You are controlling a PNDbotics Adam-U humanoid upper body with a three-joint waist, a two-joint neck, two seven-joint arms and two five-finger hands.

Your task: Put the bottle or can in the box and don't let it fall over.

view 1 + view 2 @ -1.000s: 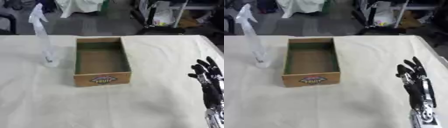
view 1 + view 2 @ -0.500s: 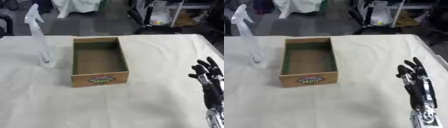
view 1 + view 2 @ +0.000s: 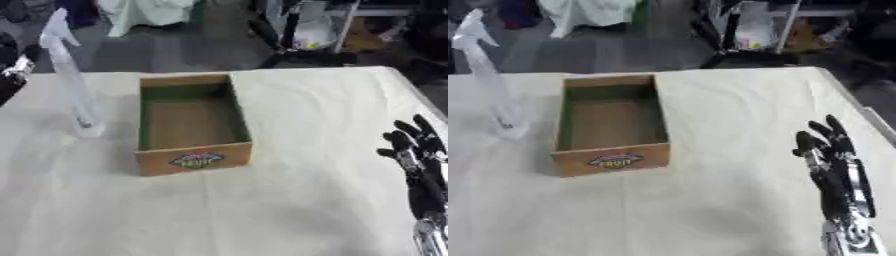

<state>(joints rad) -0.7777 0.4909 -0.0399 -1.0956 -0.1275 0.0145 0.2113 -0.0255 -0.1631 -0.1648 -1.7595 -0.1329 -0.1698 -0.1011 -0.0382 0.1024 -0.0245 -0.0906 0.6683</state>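
Cream cloth covers the whole table (image 3: 289, 200), and on it, toward the left, stands a tall clear plastic spray bottle with a white trigger head (image 3: 72, 85), upright on its base and touched by nothing. It stands outside the box, just beside its left wall with a narrow strip of cloth between them. That box is a shallow open cardboard box (image 3: 191, 122) with a dark green band along the inner upper walls, a bare brown floor and an oval printed label on the near wall; it holds nothing and sits near the middle of the table, its long sides running away from the camera. Well apart from both, at the lower right, the robot's black and silver right hand (image 3: 833, 165) rises from the near edge with its fingers straight and spread, pointing up and away, holding nothing. At the far left edge of the left eye view, a dark arm part with a silver joint (image 3: 13, 72) comes in beside the bottle's upper half without touching it; the left hand itself shows only in part there. Beyond the table's far edge lies a dark floor with a pale green cloth draped over something (image 3: 144, 10) and a white metal rack (image 3: 328, 25) holding bags.
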